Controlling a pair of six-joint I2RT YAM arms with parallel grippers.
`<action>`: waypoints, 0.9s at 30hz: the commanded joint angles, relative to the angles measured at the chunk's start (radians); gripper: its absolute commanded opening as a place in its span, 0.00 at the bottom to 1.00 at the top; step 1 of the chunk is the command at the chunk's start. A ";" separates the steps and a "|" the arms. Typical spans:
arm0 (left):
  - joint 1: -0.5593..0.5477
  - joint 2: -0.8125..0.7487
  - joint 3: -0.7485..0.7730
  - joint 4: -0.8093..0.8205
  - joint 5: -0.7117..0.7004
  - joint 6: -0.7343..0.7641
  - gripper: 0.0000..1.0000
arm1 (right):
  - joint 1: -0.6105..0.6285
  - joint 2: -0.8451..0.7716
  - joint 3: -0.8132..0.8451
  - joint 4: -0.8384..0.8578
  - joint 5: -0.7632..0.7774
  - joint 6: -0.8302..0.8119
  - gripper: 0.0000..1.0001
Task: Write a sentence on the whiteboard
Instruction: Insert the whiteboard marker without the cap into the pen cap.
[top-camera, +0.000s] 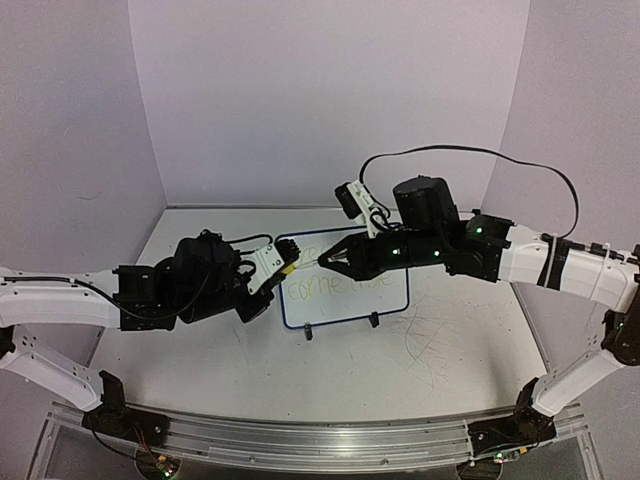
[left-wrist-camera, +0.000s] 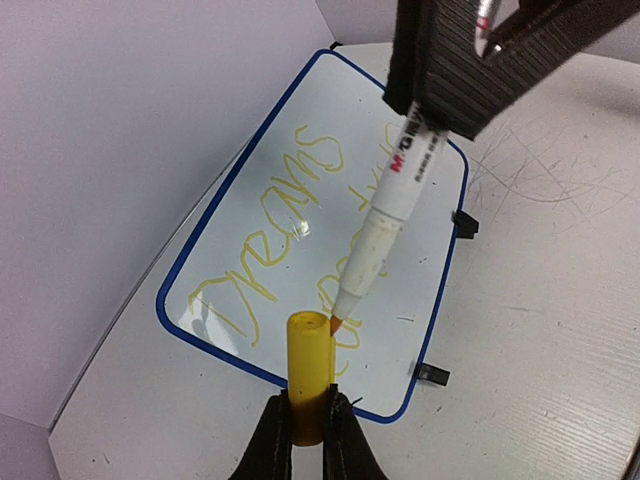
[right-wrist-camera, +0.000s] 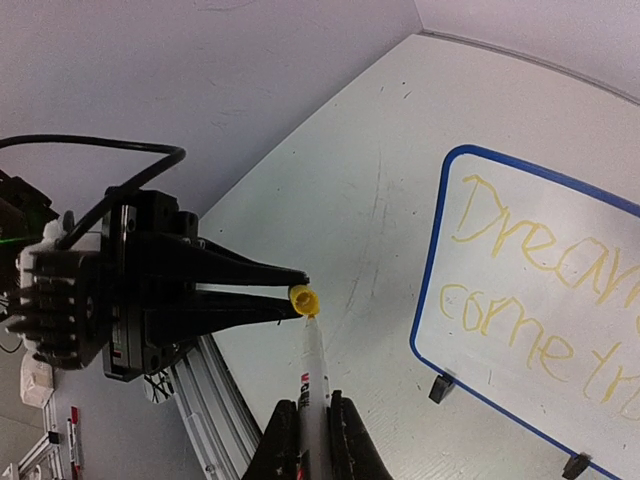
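Now the left claw (left-wrist-camera: 308, 408) pinches one yellow cap (left-wrist-camera: 310, 362); the right claw (right-wrist-camera: 313, 408) grips one marker (right-wrist-camera: 313, 365). One whiteboard (left-wrist-camera: 428, 290) shows one two-line sentence (left-wrist-camera: 280, 235).

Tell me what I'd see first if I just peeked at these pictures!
Two black grippers meet tip to tip: the right gripper holds a white marker, its orange tip at the mouth of the yellow cap pinched in the left gripper. Beside them is the blue-rimmed whiteboard with a pale yellow sentence, "Dreams come true".
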 joint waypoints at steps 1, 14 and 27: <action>-0.032 -0.018 -0.037 0.069 -0.090 0.098 0.00 | 0.001 -0.036 0.055 -0.029 0.008 -0.001 0.00; -0.059 -0.015 -0.073 0.124 -0.121 0.145 0.00 | 0.000 -0.023 0.065 -0.085 -0.014 -0.009 0.00; -0.065 -0.001 -0.074 0.125 -0.104 0.151 0.00 | 0.000 0.010 0.075 -0.084 -0.037 -0.010 0.00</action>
